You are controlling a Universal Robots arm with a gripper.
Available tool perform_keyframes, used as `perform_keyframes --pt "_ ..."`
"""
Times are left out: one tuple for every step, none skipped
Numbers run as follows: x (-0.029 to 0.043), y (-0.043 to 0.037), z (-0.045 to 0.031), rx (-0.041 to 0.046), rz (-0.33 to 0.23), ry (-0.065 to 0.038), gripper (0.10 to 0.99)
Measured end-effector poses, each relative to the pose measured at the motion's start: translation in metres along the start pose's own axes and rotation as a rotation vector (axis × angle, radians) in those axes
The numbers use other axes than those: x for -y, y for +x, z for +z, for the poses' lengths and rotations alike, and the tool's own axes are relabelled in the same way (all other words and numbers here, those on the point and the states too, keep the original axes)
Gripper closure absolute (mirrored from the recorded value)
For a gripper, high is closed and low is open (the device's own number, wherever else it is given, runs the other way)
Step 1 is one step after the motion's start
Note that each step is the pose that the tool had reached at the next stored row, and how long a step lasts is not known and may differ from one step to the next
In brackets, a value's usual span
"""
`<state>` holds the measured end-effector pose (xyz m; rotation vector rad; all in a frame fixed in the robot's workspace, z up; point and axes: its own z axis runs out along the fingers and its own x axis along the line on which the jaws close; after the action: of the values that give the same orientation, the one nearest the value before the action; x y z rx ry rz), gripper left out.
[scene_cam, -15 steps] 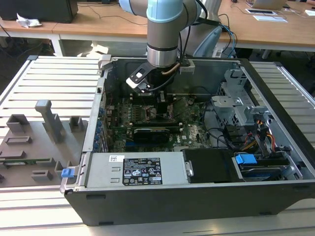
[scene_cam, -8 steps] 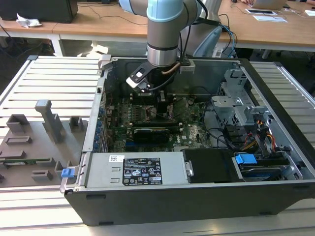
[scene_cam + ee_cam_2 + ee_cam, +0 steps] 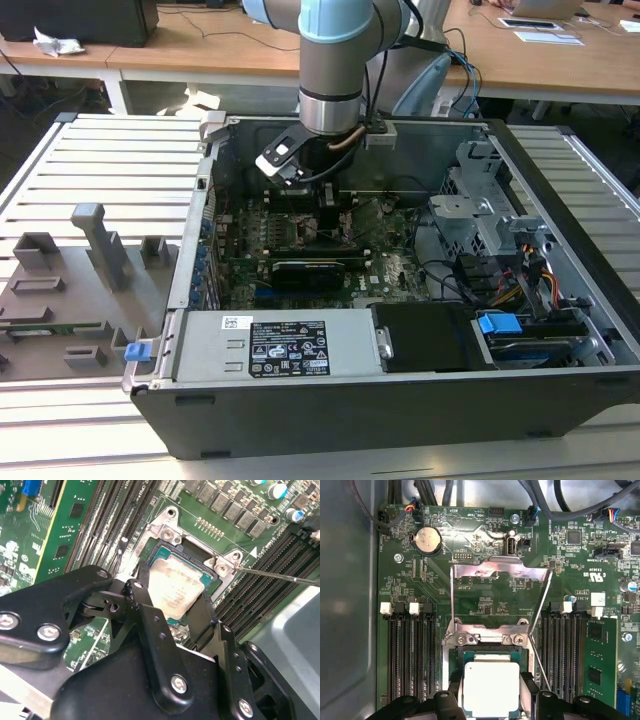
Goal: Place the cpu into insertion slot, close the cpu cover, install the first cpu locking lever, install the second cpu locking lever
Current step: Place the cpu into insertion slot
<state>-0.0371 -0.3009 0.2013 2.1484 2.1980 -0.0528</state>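
On my gripper (image 3: pixel 172 597) the fingers (image 3: pixel 455 694) clasp the chip (image 3: pixel 491 687) by two opposite edges, so it lies squarely between them in the black-rimmed socket (image 3: pixel 485 652), the silvery cover (image 3: pixel 497 570) standing open beyond.

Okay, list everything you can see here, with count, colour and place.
Slatted silver metal table: one, silver, beneath everything.
Open black metal computer case: one, black, on table.
Green motherboard: one, green, inside case.
Square black-rimmed insertion slot: one, black, on motherboard.
Small square silver-grey cpu: one, silver-grey, in insertion slot.
Thin silvery cpu cover frame: one, silver, swung open.
Long black memory slots: several, black, flanking insertion slot.
Round silver coin battery: one, silver, on motherboard.
Grey plastic fixtures: several, grey, exterior view's left.
Robot arm: one, grey and blue, reaching into case.
Black gripper: one, black, over cpu.
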Motion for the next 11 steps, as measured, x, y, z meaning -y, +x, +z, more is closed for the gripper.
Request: perform_keyframes --pt "0.0000 0.0000 0.0004 -0.0004 -0.022 -0.002 0.545" --pt "0.0000 0.0002 0.0010 -0.0009 -0.027 -0.002 0.545" --pt "0.0001 0.0002 0.0016 -0.0015 -0.026 -0.002 0.545" --pt "0.0002 0.0002 0.0024 -0.0034 -0.025 -0.002 0.545" --pt "0.0002 0.0002 0.0029 -0.0037 -0.023 -0.002 0.545" --pt "0.0002 0.0002 0.0031 -0.0040 -0.022 -0.001 0.545" --pt "0.0002 0.0002 0.0034 -0.0043 -0.022 -0.002 0.545" --pt "0.0001 0.0003 0.0035 -0.0044 -0.022 -0.002 0.545" --pt "-0.0001 0.0003 0.0036 -0.0046 -0.022 -0.002 0.545" --pt "-0.0002 0.0003 0.0036 -0.0046 -0.022 -0.002 0.545" --pt "-0.0003 0.0003 0.0036 -0.0045 -0.022 -0.002 0.545"
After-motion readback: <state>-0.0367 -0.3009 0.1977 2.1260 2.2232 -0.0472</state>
